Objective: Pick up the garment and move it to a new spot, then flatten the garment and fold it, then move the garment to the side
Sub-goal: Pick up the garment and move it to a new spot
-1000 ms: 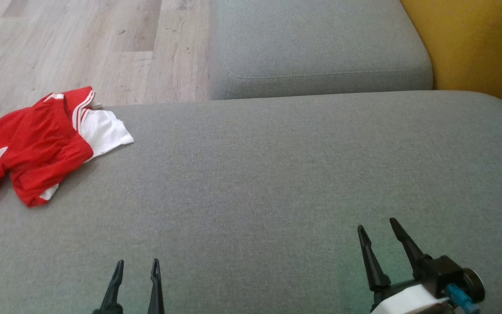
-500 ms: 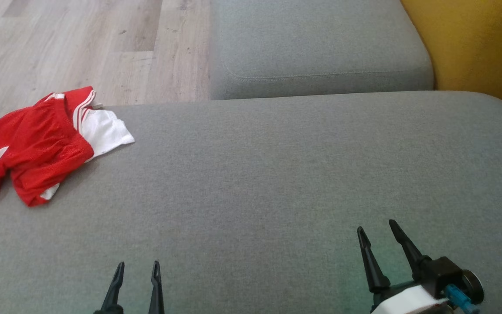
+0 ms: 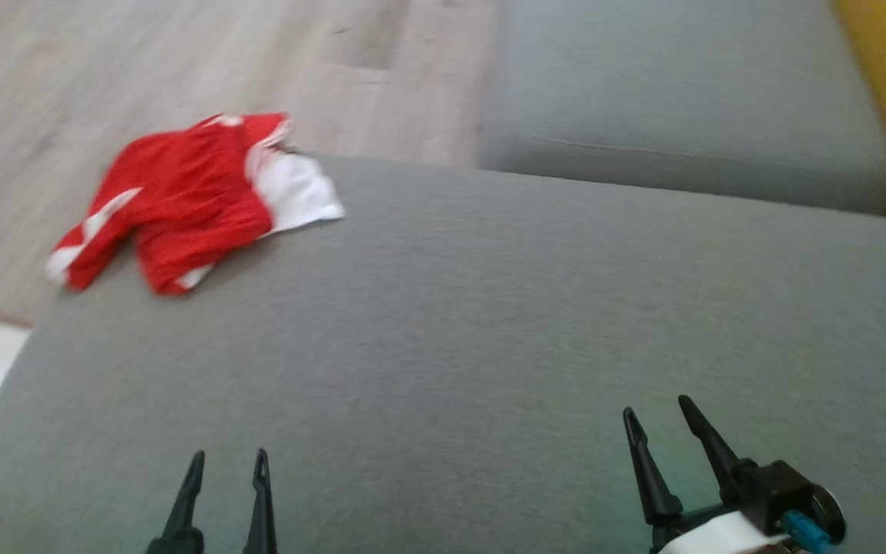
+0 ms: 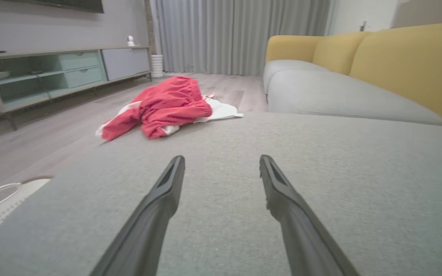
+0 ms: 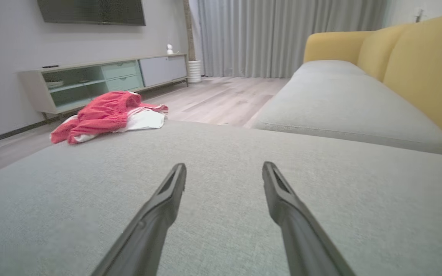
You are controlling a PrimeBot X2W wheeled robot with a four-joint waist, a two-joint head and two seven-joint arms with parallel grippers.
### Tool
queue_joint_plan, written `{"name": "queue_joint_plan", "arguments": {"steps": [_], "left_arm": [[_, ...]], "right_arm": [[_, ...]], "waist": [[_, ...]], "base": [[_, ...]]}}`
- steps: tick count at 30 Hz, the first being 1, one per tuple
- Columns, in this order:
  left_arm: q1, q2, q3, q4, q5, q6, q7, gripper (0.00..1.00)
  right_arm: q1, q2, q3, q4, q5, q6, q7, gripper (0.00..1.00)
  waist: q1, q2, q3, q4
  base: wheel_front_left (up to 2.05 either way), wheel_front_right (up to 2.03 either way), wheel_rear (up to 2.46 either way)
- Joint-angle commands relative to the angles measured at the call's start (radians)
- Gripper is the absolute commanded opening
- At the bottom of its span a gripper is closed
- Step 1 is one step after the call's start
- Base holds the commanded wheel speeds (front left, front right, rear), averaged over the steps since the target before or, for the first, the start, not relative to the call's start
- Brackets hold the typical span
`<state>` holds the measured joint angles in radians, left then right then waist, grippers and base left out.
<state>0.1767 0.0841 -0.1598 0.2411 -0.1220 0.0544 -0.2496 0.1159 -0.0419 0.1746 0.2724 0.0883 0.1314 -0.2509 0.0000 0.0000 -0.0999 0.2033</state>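
The red-and-white garment (image 3: 181,192) lies crumpled at the ten o'clock corner of the grey sofa cushion (image 3: 489,323). Its long axis runs from eight to two o'clock, white part at the two o'clock end. The left tool (image 3: 228,455) at seven o'clock and the right tool (image 3: 656,406) at five are both spread, holding nothing, well apart from it.

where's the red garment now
The garment lies crumpled on the far left corner of the grey cushion, upper left in the head view, far beyond the left claw.
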Motion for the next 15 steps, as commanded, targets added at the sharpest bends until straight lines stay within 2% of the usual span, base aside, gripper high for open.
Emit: {"name": "queue_joint_plan", "arguments": {"steps": [1,8,15], "left_arm": [[-0.058,0.011,0.043,-0.039,0.006,0.008,-0.012,1.00],[-0.053,0.022,0.053,-0.058,0.003,0.013,-0.012,1.00],[-0.045,0.017,0.070,-0.090,-0.007,0.028,-0.012,1.00]], "right_arm": [[-0.039,-0.008,0.017,-0.036,0.010,-0.001,-0.011,1.00],[-0.049,-0.008,0.021,-0.036,0.024,-0.001,-0.011,1.00],[-0.085,-0.008,0.049,-0.026,0.015,-0.001,-0.011,1.00]], "waist": [[0.0000,0.0000,0.007,0.113],[0.0000,0.0000,0.013,0.242],[0.0000,0.0000,0.042,0.266]], "base": [[0.00,0.00,0.00],[0.00,0.00,0.00],[0.00,0.00,0.00]]}}
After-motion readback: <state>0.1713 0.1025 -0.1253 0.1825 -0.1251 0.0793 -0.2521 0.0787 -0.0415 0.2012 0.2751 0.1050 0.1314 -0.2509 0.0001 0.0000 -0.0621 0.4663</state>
